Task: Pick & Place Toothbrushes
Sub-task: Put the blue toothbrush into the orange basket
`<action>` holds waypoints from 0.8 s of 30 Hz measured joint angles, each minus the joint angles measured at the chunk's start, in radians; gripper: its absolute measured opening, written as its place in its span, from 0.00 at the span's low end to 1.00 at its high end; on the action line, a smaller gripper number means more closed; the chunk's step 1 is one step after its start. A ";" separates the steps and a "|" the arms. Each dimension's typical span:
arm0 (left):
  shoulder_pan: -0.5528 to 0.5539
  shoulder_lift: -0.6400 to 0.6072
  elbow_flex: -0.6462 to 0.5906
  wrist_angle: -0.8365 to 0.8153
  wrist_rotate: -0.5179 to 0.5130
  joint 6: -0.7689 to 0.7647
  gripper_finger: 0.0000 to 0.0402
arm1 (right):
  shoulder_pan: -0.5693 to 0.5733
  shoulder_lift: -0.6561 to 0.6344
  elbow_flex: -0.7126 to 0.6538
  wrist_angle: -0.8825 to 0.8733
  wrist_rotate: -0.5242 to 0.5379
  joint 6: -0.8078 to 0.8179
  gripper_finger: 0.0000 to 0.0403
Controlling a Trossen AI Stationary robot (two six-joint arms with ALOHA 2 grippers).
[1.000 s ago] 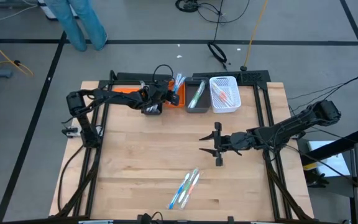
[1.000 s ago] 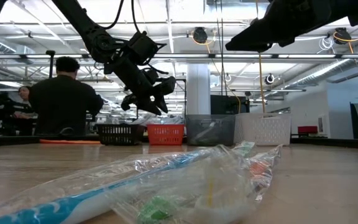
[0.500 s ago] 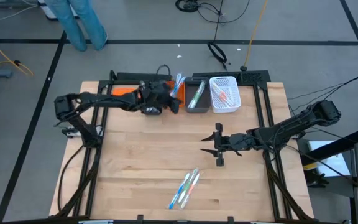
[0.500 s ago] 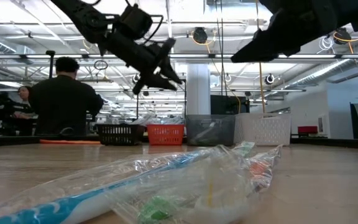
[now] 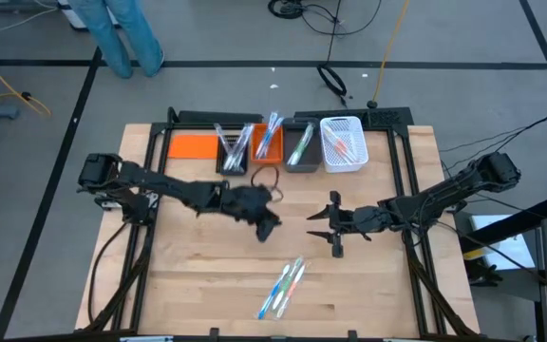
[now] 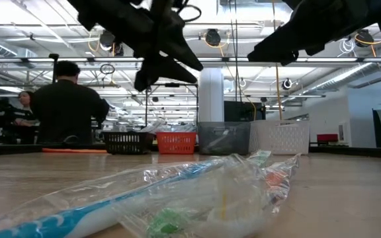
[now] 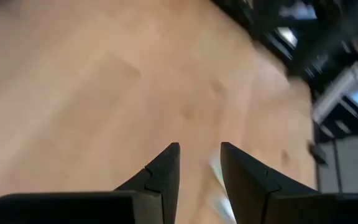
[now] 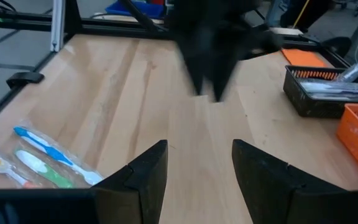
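Observation:
Three wrapped toothbrushes (image 5: 283, 288), blue, green and orange-handled in clear plastic, lie side by side flat on the wood near the near edge. They fill the low view's foreground (image 6: 177, 192) and show in the right wrist view (image 8: 42, 160). More toothbrushes stand in the bins at the far edge. My left gripper (image 5: 266, 230) hangs open above the table's middle, just on the far side of the loose toothbrushes (image 7: 197, 163) (image 6: 170, 69). My right gripper (image 5: 313, 224) is open beside it, to its right, and holds nothing (image 8: 197, 163) (image 6: 270, 49).
Along the far edge stand a flat orange tray (image 5: 193, 145), a black bin (image 5: 232, 152), an orange bin (image 5: 267, 142), a grey bin (image 5: 300, 148) and a white basket (image 5: 343, 144). Bare wood lies around the loose toothbrushes. A person stands beyond the table (image 6: 68, 106).
My left gripper has swung from above the black and orange bins at the far edge toward the table's middle and near side, coming close to the loose toothbrushes. My right arm has stayed almost still. The toothbrushes on the table have not moved.

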 joint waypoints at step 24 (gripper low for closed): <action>-0.414 0.191 0.001 0.018 -0.204 -0.443 0.29 | 0.010 0.000 -0.001 0.023 -0.001 0.031 0.42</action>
